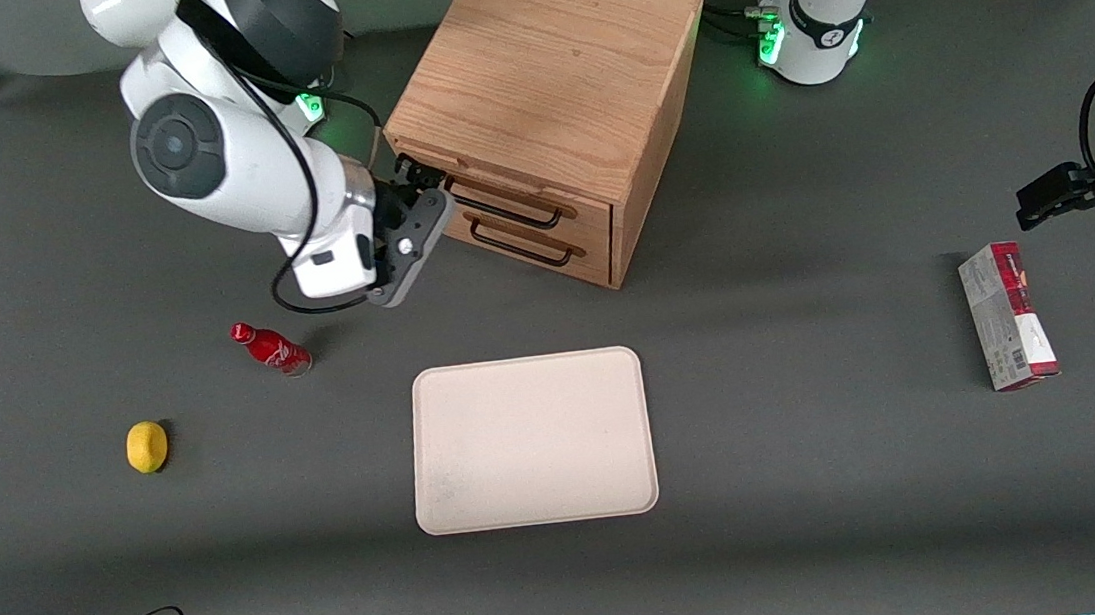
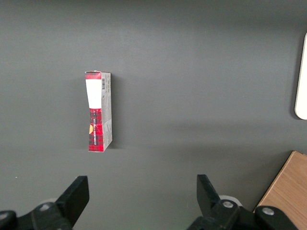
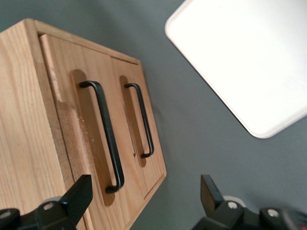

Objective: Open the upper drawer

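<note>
- Gripper (image 3: 144, 201): black two-finger unit on the working arm, jaws spread wide apart, holding nothing; it hovers in front of the cabinet's drawer faces, close to them but not touching.
- Upper drawer (image 3: 91, 139): light-oak front, just ahead of the jaws, nearest one fingertip; it carries a thin black wire handle (image 3: 106, 136) over a shallow oval recess. The front sits proud of the cabinet edge, so the drawer stands slightly out.
- Lower drawer (image 3: 136, 120): matching oak front with its own black handle, next past the upper drawer from the jaws; it appears flush.
- Cabinet (image 1: 549, 66): boxy oak body, plain grained top.
- Tray (image 1: 531, 440): pale, rounded corners, flat on the grey table, apart from the jaws and nearer the front camera.
</note>
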You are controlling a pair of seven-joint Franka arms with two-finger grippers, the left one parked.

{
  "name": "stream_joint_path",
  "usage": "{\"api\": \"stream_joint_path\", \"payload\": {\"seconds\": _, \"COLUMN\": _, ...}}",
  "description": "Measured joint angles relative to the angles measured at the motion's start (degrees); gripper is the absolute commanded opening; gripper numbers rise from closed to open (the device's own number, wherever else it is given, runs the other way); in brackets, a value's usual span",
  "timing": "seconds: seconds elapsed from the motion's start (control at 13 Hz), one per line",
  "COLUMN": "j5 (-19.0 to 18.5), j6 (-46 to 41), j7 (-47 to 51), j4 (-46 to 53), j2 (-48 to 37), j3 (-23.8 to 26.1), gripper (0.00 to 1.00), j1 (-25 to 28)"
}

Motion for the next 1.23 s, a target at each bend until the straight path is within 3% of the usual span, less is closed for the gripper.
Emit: {"api": "stream_joint_path", "payload": {"seconds": 1.23, "j5": 0.5, "j6": -0.1, "j7": -1.5, "j4": 1.3, "j2": 8.0, "j3": 4.4, "gripper": 1.0, "j1": 2.2}}
